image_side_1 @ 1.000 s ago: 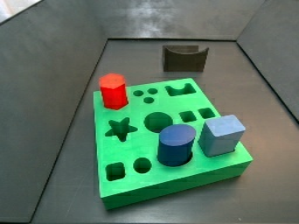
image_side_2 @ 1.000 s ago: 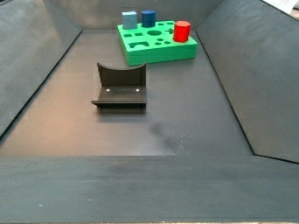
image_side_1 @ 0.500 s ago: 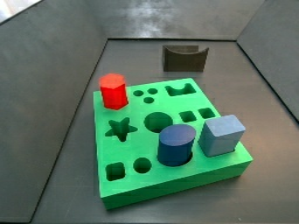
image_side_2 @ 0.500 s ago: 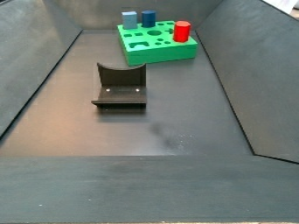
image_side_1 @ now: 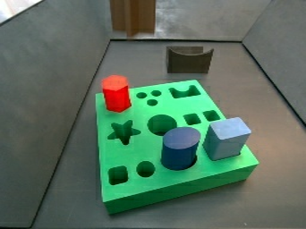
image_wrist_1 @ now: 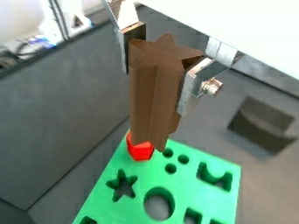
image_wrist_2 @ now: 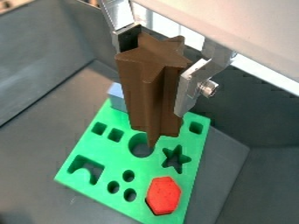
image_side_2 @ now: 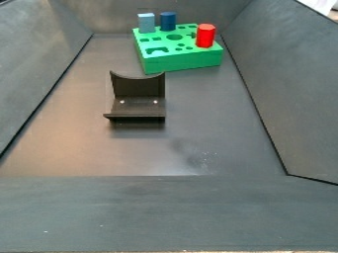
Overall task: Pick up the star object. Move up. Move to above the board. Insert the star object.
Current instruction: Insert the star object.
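My gripper (image_wrist_1: 163, 66) is shut on the star object (image_wrist_1: 152, 96), a tall brown fluted prism, and holds it upright. Both wrist views show the silver fingers (image_wrist_2: 191, 87) clamping its upper end. The gripper (image_wrist_2: 158, 68) hangs high above the green board (image_wrist_2: 111, 153). In a wrist view the prism's lower end overlaps the red hexagonal peg (image_wrist_1: 140, 149). The star-shaped hole (image_wrist_1: 121, 185) lies open beside it. In a side view only the prism's lower end (image_side_1: 132, 16) shows at the top edge, well above the board (image_side_1: 180, 192). The fingers are out of view there.
The red peg (image_side_1: 116, 92), a dark blue cylinder (image_side_1: 181, 148) and a light blue cube (image_side_1: 227, 137) stand in the board. The fixture (image_side_1: 188, 59) stands on the floor beyond it and also shows in another side view (image_side_2: 134, 99). Grey walls enclose the floor.
The star object's lower end has come into the top of a side view; it was out of that view before. The board and pegs have not moved.
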Robot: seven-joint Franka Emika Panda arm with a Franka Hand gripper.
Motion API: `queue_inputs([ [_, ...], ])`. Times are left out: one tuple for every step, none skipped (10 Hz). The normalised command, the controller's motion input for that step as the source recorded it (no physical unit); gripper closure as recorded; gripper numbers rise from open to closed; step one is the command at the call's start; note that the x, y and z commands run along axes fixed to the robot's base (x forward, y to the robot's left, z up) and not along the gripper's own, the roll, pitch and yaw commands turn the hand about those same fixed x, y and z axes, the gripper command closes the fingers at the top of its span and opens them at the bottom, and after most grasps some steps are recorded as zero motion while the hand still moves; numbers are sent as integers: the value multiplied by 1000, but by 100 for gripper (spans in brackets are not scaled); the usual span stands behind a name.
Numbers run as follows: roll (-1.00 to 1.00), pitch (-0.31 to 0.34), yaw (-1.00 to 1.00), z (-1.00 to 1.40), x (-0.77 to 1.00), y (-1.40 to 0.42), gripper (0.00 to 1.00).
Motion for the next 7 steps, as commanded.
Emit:
queue_inputs([
  [197, -24, -717, -749, 0, -320, 100],
  [200, -11, -757, -783, 0, -303, 100],
  [210, 0, -754, -766, 0, -306, 100],
  [239, 0, -717, -703, 0, -283, 100],
  [90, 0, -483, -480, -109, -54, 100],
  [0, 0, 0, -20, 0, 0, 100],
  [77, -100, -200, -537, -266, -71, 100],
])
